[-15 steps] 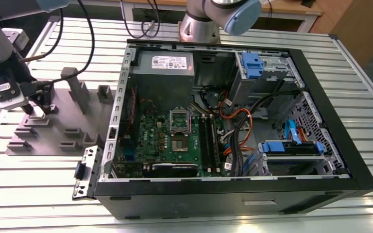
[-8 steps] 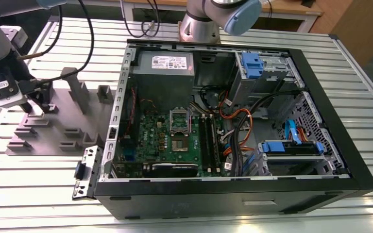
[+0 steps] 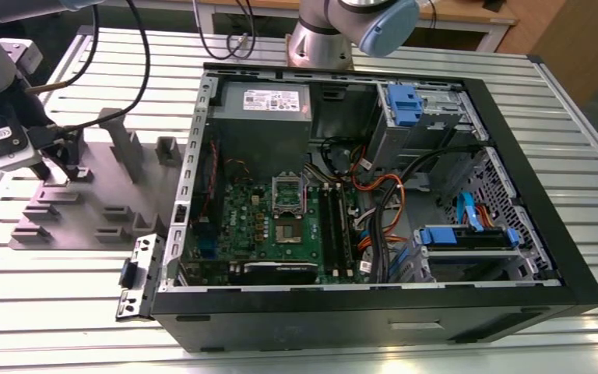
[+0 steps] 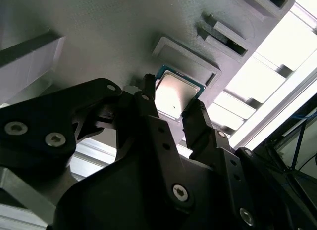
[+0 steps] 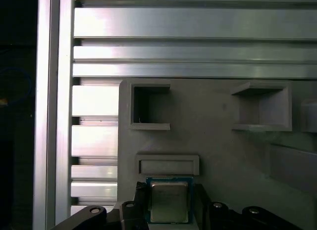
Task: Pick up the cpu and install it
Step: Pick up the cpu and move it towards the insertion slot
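Observation:
The cpu (image 4: 176, 93) is a small square chip with a silvery top and a thin blue rim. It sits between my gripper's (image 4: 173, 105) two black fingers, one on each of its opposite edges, and the jaws look closed against it. In the first wrist view the cpu (image 5: 169, 200) lies just over the grey fixture plate (image 5: 223, 141), beside a shallow rectangular recess (image 5: 167, 165). In the exterior view my gripper (image 3: 55, 167) is low over that plate (image 3: 102, 195), at the exterior view's left, well away from the motherboard socket (image 3: 287, 231).
An open computer case (image 3: 548, 257) lies on the slatted aluminium table (image 3: 50, 273), with the motherboard (image 3: 268, 226), cables and blue drive bays inside. The socket's hinged silver frame (image 3: 289, 189) stands raised. Grey blocks and posts rise from the fixture plate. The arm's base (image 3: 325, 39) is behind the case.

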You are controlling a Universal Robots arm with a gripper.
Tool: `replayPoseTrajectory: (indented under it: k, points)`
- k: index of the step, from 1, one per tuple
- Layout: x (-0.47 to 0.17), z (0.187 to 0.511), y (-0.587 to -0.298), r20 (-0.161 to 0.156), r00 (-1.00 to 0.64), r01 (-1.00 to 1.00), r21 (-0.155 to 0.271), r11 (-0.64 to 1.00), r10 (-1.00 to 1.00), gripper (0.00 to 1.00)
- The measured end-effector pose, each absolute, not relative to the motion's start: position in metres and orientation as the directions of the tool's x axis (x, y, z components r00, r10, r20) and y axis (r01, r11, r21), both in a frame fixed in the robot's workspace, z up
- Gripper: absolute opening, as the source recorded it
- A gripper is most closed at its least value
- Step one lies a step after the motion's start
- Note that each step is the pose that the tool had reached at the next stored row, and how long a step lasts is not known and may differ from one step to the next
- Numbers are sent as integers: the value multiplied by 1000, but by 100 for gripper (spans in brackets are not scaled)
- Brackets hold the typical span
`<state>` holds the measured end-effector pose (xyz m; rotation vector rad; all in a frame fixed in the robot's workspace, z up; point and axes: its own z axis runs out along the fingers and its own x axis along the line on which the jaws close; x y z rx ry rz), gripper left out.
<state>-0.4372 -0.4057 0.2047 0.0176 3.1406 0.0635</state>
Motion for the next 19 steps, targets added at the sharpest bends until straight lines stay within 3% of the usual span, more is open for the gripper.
replayPoseTrajectory:
  k: [19]
  points:
    - [-437, 211, -406, 0, -1000, 11, 40, 999, 11, 47]
